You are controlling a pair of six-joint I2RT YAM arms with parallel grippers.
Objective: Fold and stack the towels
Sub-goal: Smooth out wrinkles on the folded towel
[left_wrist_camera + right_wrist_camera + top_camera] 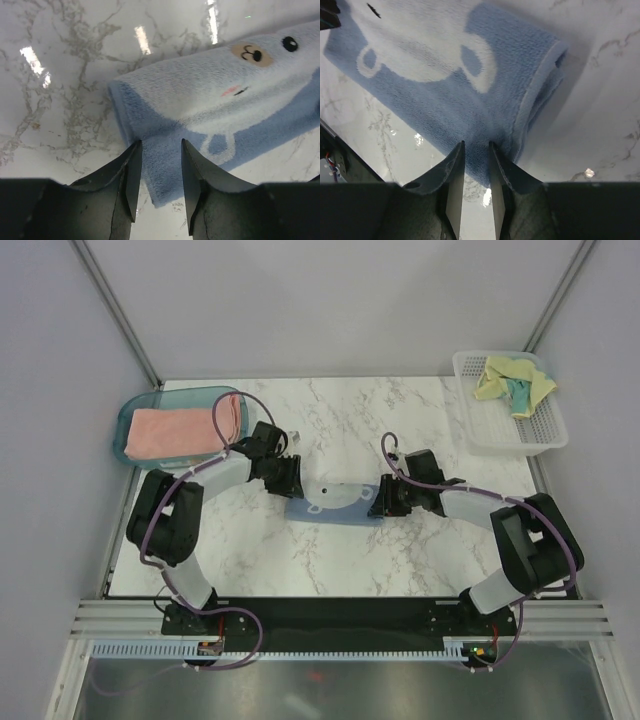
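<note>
A: Where does the light blue towel lie?

B: Folded flat, mid-worktop, between the two arms. The left fingers stand parted over its left-end corner and grip nothing.

A: And the right fingers?

B: Narrowly parted over the folded right edge, also empty. Elsewhere, the pink towel rests in the teal tray, and the yellow towel in the white basket.

Laboratory test cell: marble-look table enclosed by plain grey panels; aluminium rail along its near edge.
</note>
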